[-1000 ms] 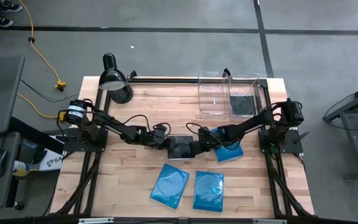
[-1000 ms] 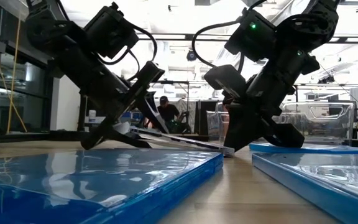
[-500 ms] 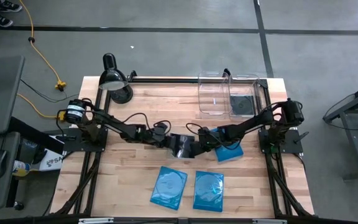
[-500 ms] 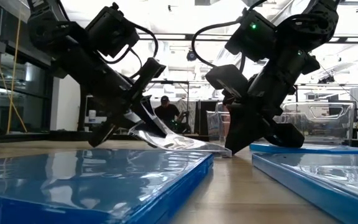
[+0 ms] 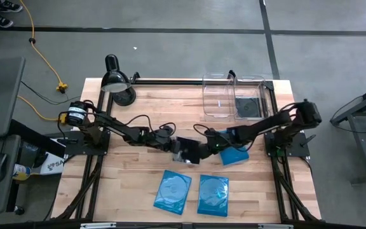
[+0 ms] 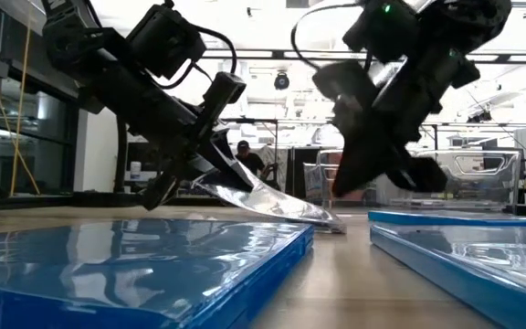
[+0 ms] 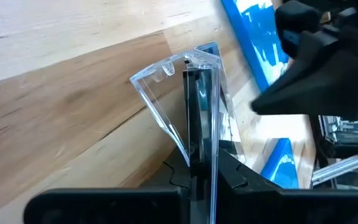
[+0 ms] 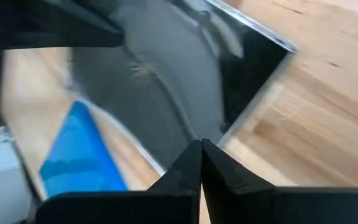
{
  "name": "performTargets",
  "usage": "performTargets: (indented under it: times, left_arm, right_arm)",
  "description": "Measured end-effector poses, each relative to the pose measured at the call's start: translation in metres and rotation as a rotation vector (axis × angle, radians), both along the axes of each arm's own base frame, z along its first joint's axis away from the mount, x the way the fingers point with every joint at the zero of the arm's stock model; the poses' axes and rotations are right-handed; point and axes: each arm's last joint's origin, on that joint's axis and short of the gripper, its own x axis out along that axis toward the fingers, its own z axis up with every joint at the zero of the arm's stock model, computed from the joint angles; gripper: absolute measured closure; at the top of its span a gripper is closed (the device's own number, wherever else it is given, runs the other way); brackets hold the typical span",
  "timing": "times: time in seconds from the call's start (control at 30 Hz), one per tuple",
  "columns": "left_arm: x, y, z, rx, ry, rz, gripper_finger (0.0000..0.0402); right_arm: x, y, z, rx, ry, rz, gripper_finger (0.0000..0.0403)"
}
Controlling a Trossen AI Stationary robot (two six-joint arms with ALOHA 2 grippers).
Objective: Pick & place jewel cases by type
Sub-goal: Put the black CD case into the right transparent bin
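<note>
No readable writing anywhere. Left pincer [image 7: 201, 177] clamped on tilted black jewel case [image 7: 194, 106]; right pincer [image 8: 200, 163] pinched closed, empty. Overhead and low views: three blue cases [image 5: 173, 189] on surface [image 5: 138, 178].

We see three bright blue jewel cases [image 5: 173, 189] on the pale wood-grain table [image 5: 138, 184]; a glossy black case [image 5: 184, 150] with clear edges; a black lamp [image 5: 115, 79]; a yellow cable [image 5: 43, 57].
</note>
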Motion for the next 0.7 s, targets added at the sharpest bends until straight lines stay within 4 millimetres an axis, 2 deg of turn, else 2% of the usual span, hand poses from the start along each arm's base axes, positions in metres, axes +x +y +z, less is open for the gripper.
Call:
performTargets:
  times: [0.4, 0.7]
  left_arm:
    - [0.006, -0.001, 0.009, 0.045, -0.116, -0.055, 0.0397]
    - [0.009, -0.002, 0.016, 0.051, -0.201, -0.088, 0.0399]
  right_arm:
    - [-0.021, -0.004, 0.055, -0.066, -0.132, 0.002, 0.0403]
    - [-0.034, -0.006, 0.071, -0.097, -0.141, 0.005, 0.0403]
